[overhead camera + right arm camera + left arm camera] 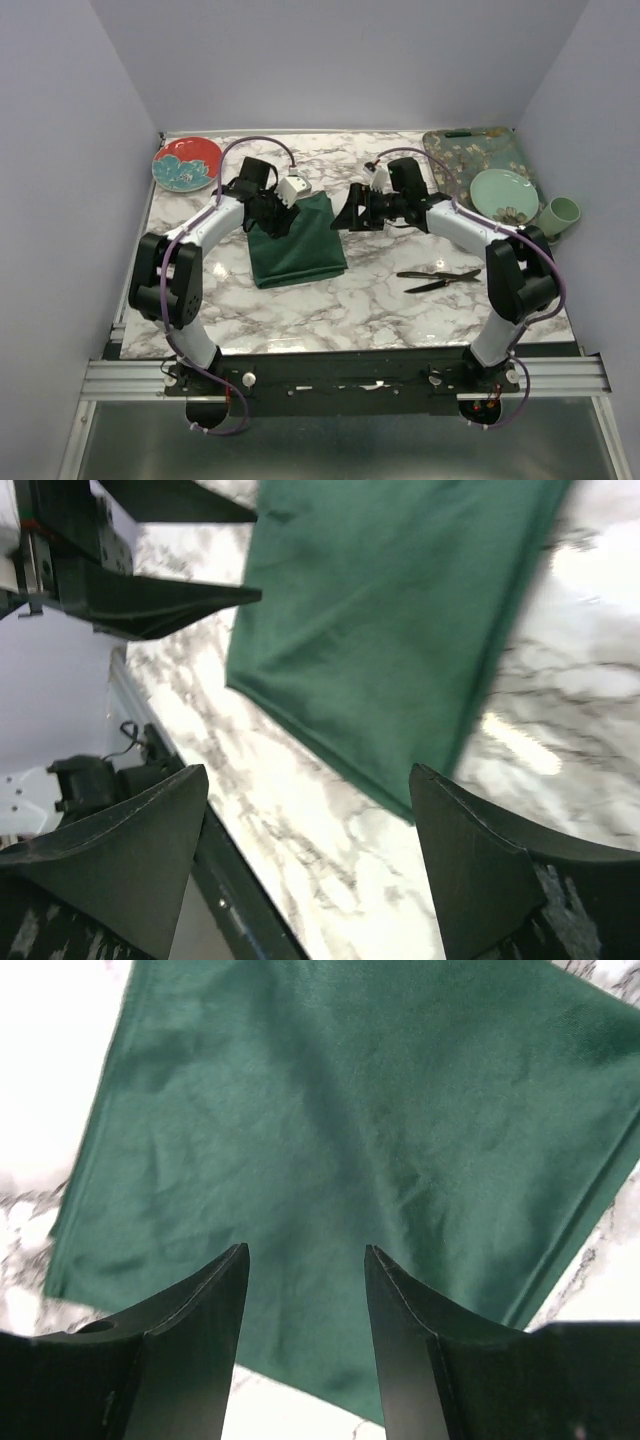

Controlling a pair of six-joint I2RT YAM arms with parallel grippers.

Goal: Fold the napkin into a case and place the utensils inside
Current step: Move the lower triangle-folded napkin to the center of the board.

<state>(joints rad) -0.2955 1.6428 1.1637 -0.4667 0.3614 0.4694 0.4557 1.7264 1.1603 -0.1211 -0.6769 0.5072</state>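
Red plate (187,163) sits in the far-left corner, not involved.

Left gripper (305,1252): jaws spread, nothing between them, hanging over the napkin (297,240) near its far-left corner. Can't tell if the tips touch the cloth.

The napkin lies flat on the table (340,310), left of centre, as a broad rectangle turned slightly. Not a narrow case yet. The wrist views show a layered edge, so I read it as doubled over at least once, with more folds to go.

Right gripper (308,780): jaws wide apart, empty, just beside the napkin's far-right corner.

Utensils (438,278) lie on bare marble to the right, well apart from the cloth. Whether they touch at one end is too small to tell.

Tray (465,155), pale green plate (503,192) and cup (562,215) are in the far-right corner.

Handling:
- **Cloth:** light and limp. It will likely sag from a single pinch and skid on the smooth marble. Take it at the corners, one gripper per corner of the same edge, pinching all layers so the fold comes out square.
- **Utensils:** stiff, thin, flat on a hard top, so there is little to get under. Pinch across the handle mid-length and expect slip or spin.
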